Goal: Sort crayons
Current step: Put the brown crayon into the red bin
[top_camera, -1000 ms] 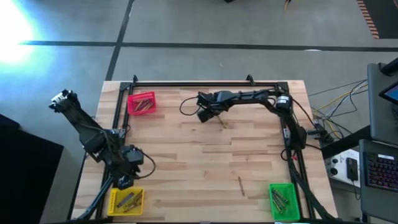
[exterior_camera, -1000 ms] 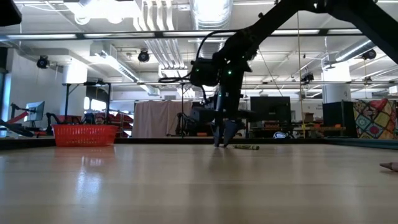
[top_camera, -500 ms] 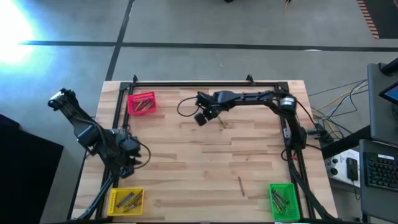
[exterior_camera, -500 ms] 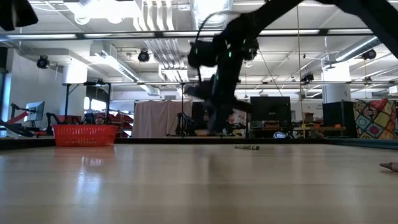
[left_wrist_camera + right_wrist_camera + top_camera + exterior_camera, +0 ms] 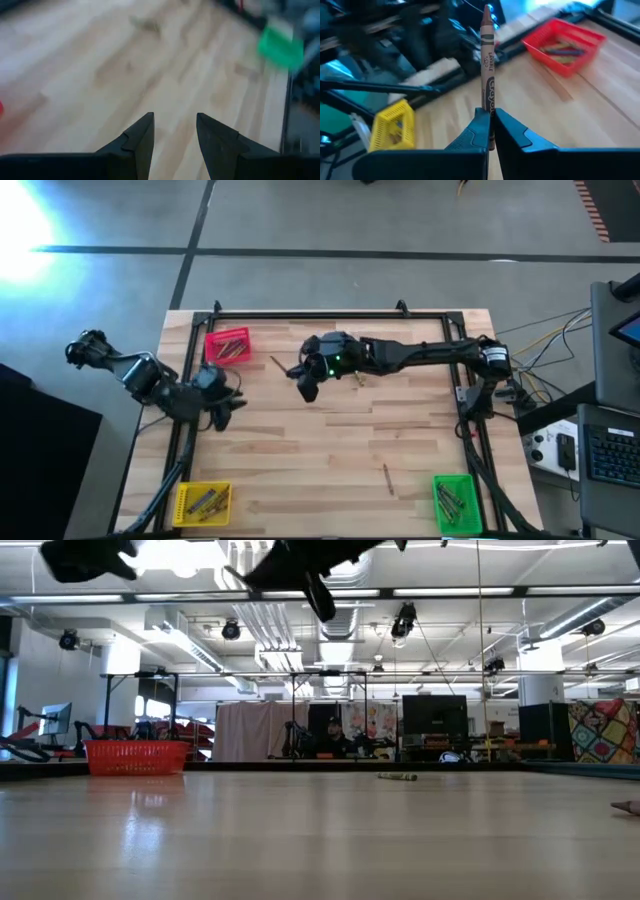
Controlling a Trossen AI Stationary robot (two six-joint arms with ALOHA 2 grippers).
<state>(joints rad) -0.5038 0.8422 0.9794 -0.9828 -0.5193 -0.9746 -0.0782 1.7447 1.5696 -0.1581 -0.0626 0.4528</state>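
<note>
Right gripper (image 5: pixel 490 131): my jaws pinch a brown crayon (image 5: pixel 487 70), which stands up past the fingertips; I am raised above the table's (image 5: pixel 330 450) far middle, between the red bin (image 5: pixel 228 346) and an olive crayon (image 5: pixel 357 379) on the wood.

Left gripper (image 5: pixel 174 132): jaws spread, nothing between them, near the left edge.

Loose: one brown-red crayon (image 5: pixel 387 477) by the green bin (image 5: pixel 453 502).

Yellow bin (image 5: pixel 203 502): near left corner.

I see a pale wooden plank table (image 5: pixel 330 440) with a smooth, faintly glossy finish, a paper-wrapped brown crayon (image 5: pixel 487 65), and a red plastic mesh bin (image 5: pixel 562 40) at far left.
</note>
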